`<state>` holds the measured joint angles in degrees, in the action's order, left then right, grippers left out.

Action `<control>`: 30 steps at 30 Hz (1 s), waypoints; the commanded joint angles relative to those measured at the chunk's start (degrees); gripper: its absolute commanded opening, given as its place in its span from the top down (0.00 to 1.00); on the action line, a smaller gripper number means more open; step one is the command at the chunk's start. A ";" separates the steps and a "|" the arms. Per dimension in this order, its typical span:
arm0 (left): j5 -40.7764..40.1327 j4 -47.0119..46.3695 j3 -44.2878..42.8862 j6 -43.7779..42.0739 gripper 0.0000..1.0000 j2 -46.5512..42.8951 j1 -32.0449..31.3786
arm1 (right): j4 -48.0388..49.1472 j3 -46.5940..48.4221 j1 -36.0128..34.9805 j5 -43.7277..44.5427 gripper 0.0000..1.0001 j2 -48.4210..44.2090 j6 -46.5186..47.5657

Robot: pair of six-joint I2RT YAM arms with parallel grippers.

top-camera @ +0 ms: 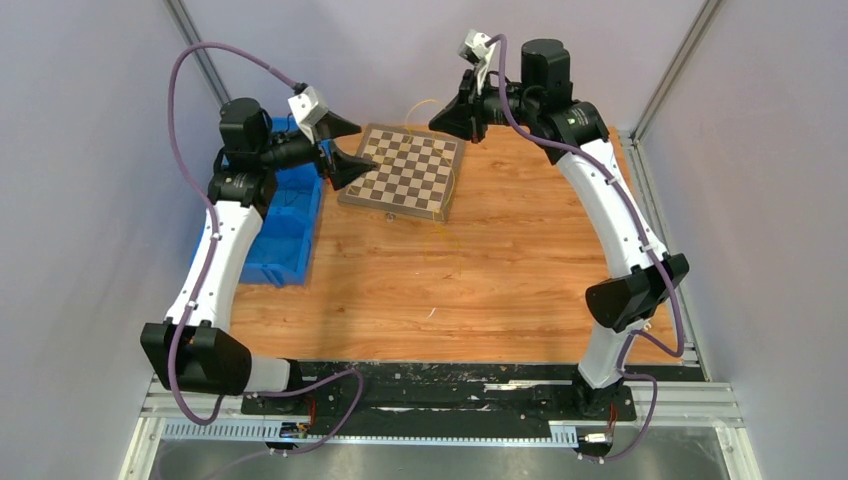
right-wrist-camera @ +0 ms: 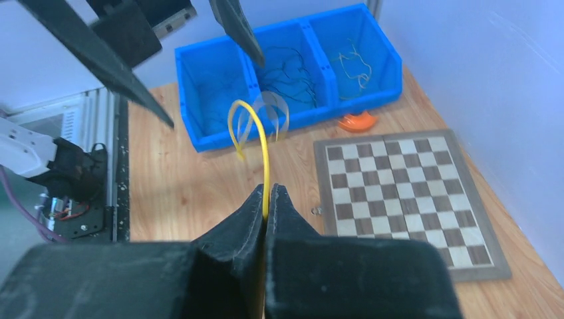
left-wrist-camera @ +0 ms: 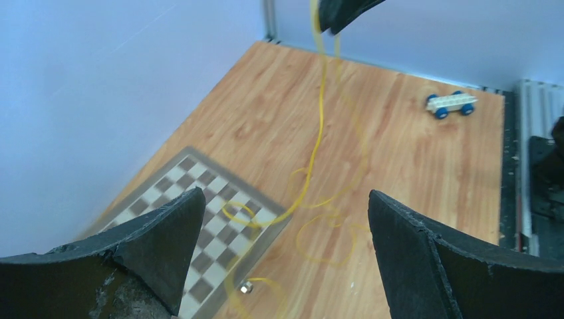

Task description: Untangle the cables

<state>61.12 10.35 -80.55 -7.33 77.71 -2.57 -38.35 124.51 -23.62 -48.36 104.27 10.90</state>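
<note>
My right gripper [right-wrist-camera: 268, 191] is shut on a thin yellow cable [right-wrist-camera: 266, 159] and holds it high over the back of the table [top-camera: 500, 270]. In the top view this gripper [top-camera: 440, 122] is just behind the chessboard [top-camera: 405, 172]. In the left wrist view the cable [left-wrist-camera: 320, 126] hangs from the right gripper [left-wrist-camera: 340, 10] and ends in loose loops over the chessboard's corner [left-wrist-camera: 199, 219] and the wood. My left gripper [left-wrist-camera: 284, 195] is open and empty, raised above the board's left end [top-camera: 342, 148], apart from the cable.
A blue three-compartment bin [right-wrist-camera: 193, 63] stands at the left [top-camera: 285, 225]. It holds dark wires [right-wrist-camera: 292, 70] in the middle compartment and yellowish wires [right-wrist-camera: 356, 63] in one end compartment. An orange object [right-wrist-camera: 358, 122] lies beside it. A white toy car with blue wheels [left-wrist-camera: 452, 104] and a small nut [left-wrist-camera: 247, 287] lie on the table.
</note>
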 commanded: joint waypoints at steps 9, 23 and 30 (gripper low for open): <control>1.82 -12.47 1.29 10.08 0.00 -1.29 -14.13 | 8.04 3.98 -6.40 -2.28 1.00 -1.17 -3.81; -8.97 -31.37 7.91 29.37 0.84 0.62 -16.76 | 17.91 3.87 -7.19 -2.00 1.00 -1.29 -14.10; -13.08 -34.90 7.26 37.39 1.00 -0.46 -13.39 | 18.28 -0.36 -3.94 -0.55 0.48 -2.38 -17.53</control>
<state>51.33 -18.26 -70.76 22.41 79.29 -18.33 -22.74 126.19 -29.95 -49.87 104.36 -2.98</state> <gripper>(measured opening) 0.010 0.287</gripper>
